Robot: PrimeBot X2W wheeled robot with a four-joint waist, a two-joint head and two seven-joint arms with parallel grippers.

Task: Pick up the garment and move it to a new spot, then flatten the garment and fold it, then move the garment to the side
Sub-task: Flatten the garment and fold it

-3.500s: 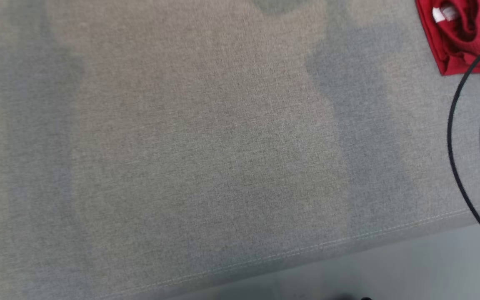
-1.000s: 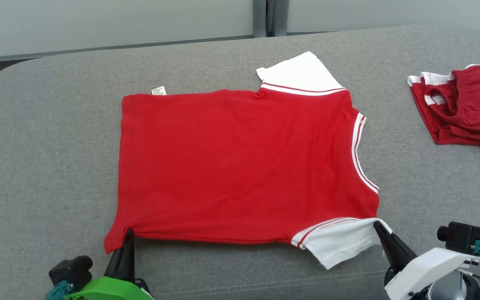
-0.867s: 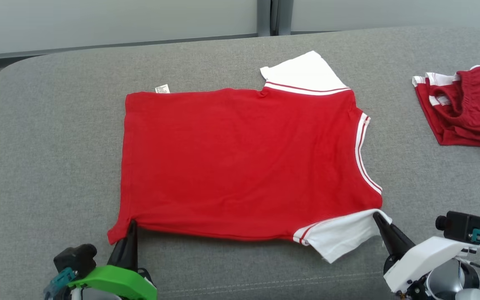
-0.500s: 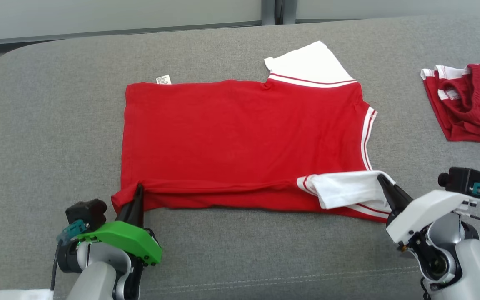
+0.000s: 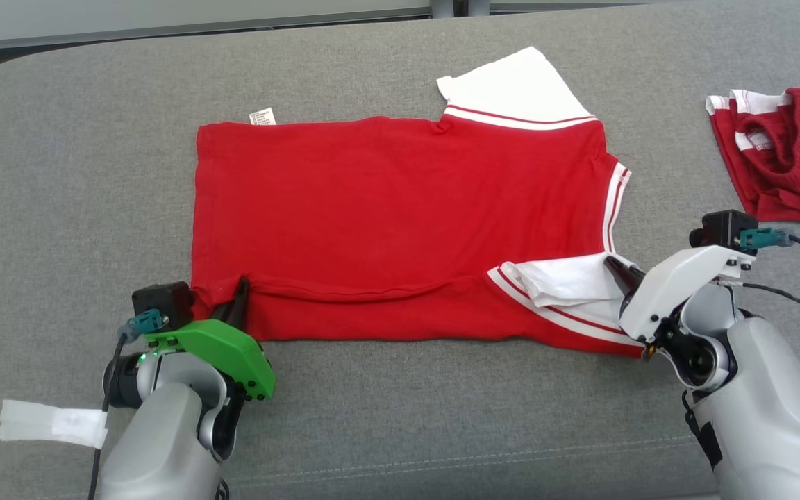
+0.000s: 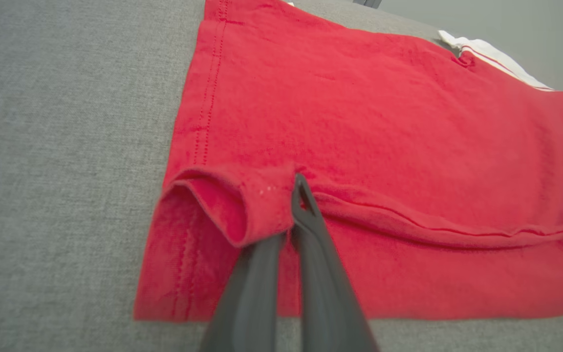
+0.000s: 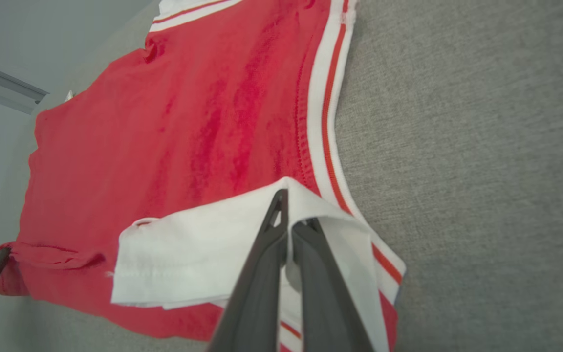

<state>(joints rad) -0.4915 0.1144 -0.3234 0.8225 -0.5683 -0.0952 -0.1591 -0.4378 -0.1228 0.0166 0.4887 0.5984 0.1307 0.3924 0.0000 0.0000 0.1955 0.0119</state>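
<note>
The garment point(image 5: 400, 208) is bright red, with white sleeves point(image 5: 511, 87) edged in thin red-and-white stripes and a white label point(image 5: 262, 116). The padded surface point(image 5: 80, 173) is heathered grey. A second garment point(image 5: 799, 160) is darker red with white trim. The left wrist cover point(image 5: 216, 347) is green and the right wrist cover point(image 5: 671, 281) is white. The fingers point(image 7: 262, 278) are dark grey.

Red garment point(image 5: 400, 201) with white sleeves lies spread on grey cushion, near edge folded over

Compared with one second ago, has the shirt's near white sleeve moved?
Yes. The near white sleeve, pinched by the right gripper, has been carried onto the red shirt, toward the far white sleeve.
</note>
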